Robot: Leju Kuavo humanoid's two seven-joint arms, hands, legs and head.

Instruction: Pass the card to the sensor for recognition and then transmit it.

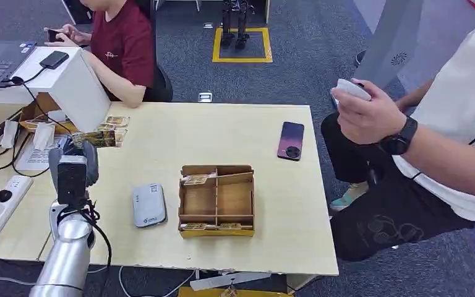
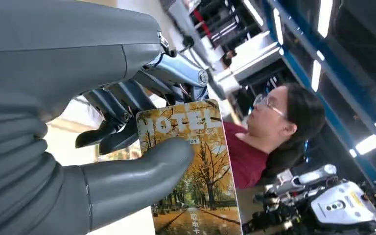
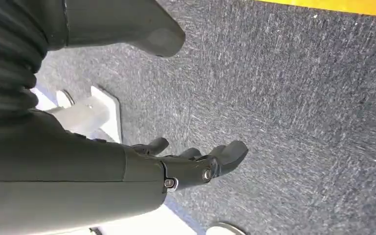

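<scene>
My left hand [image 1: 73,168] is raised above the table's left side and pinches a hotel card [image 1: 99,138] between thumb and fingers. In the left wrist view the card [image 2: 201,161] shows yellow autumn trees and the word HOTEL, with the thumb [image 2: 137,172] pressed on its face and the dark fingers [image 2: 122,105] behind it. The grey-white card sensor [image 1: 149,205] lies flat on the table to the right of that hand, apart from the card. My right hand [image 3: 186,169] hangs over grey carpet, fingers apart and holding nothing.
A wooden compartment box [image 1: 217,199] with cards in it stands right of the sensor. A dark phone [image 1: 290,140] lies at the far right of the table [image 1: 179,136]. A white box [image 1: 77,80], cables and loose cards [image 1: 116,122] crowd the left. One person sits behind; another, at right, holds a white device [image 1: 352,90].
</scene>
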